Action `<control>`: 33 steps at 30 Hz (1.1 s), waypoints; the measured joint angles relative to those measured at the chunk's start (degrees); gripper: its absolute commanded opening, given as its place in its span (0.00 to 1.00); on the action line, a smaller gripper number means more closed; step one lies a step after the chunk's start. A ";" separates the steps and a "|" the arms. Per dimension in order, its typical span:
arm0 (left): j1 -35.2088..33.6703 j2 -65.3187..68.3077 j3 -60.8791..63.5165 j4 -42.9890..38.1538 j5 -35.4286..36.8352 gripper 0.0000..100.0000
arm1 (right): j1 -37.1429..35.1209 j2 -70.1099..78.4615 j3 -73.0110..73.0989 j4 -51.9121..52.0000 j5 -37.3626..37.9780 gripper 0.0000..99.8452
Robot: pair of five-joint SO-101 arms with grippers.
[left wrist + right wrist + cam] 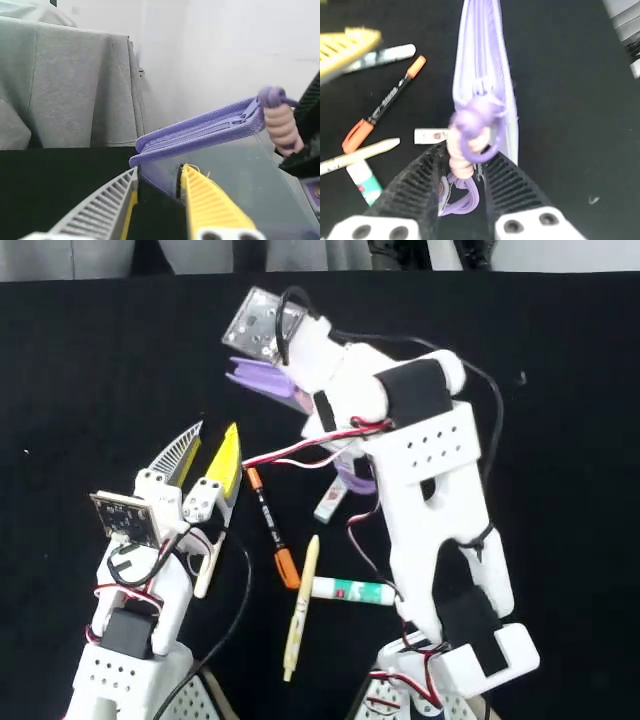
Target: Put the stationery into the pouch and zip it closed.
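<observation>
High view | right gripper squeezed tight on the end of the soft purple zip pouch, up in the air | left gripper spread apart, holding nothing, near the pouch | orange-capped marker and cream pen lie on the black table | tip: I think it's best to keep the pouch steady and its mouth wide.

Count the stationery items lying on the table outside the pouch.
5: an orange marker, a cream pen, a green-and-white tube, a small white stick by the right arm, a white pen by the left arm. More may hide under the arms.
</observation>
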 measured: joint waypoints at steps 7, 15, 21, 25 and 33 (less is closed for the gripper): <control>0.00 0.00 0.00 0.00 0.00 0.15 | 5.54 -4.92 8.62 0.00 5.10 0.01; 1.14 0.00 0.00 0.00 0.00 0.15 | 16.53 -9.58 9.58 0.00 9.93 0.01; 6.24 0.00 0.88 0.00 0.00 0.15 | 20.66 -10.55 7.12 0.00 14.07 0.01; 6.59 0.09 1.49 0.00 0.00 0.15 | 25.23 -11.25 6.77 0.00 20.22 0.01; 9.32 0.09 1.49 0.00 0.00 0.15 | 31.38 -11.60 -3.16 -1.41 29.71 0.01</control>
